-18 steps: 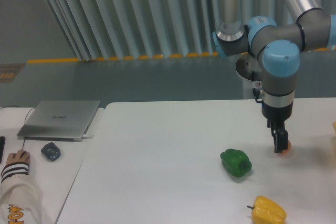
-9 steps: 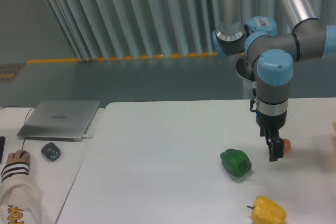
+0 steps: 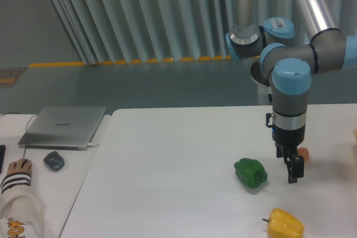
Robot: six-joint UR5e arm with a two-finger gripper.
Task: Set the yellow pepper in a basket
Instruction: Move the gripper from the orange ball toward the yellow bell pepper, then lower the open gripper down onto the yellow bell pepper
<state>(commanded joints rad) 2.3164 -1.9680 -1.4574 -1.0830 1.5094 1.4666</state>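
White table point(image 3: 167, 154), lower right: gripper point(image 3: 293, 176), jaw spacing not discernible, hangs above and slightly right of the yellow pepper point(image 3: 285, 224) at the frame's bottom edge.

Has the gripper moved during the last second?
Yes. The gripper moved from the orange ball toward the camera and the yellow pepper, now beside the green pepper.

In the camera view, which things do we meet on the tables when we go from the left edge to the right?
Person's hand → mouse → laptop → green pepper → yellow pepper → tool → orange ball.
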